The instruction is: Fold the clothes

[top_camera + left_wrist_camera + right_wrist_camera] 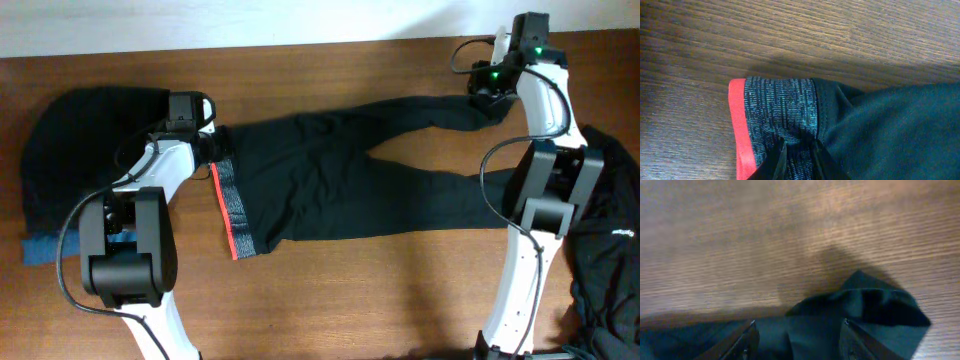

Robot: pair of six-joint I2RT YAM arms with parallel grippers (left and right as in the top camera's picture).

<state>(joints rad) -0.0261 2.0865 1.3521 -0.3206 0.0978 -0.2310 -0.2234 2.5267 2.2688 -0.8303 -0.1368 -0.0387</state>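
Observation:
The clothes on the table are long black leggings [330, 180], spread flat. Their grey-speckled waistband [230, 210] with a coral-red edge lies at the left, and both legs run to the right. My left gripper [213, 150] sits at the waistband's far corner. In the left wrist view it [799, 152] is shut, pinching the speckled band [780, 105]. My right gripper [487, 92] is at the end of the upper leg. In the right wrist view it [800, 335] stands open, and the leg's crumpled end [875, 300] lies loose between and beyond the fingers.
A plain black garment [85, 130] is heaped at the far left, with a blue cloth [40, 250] below it. Another black garment with small white lettering [612, 240] hangs over the right edge, beside the right arm's base [545, 190].

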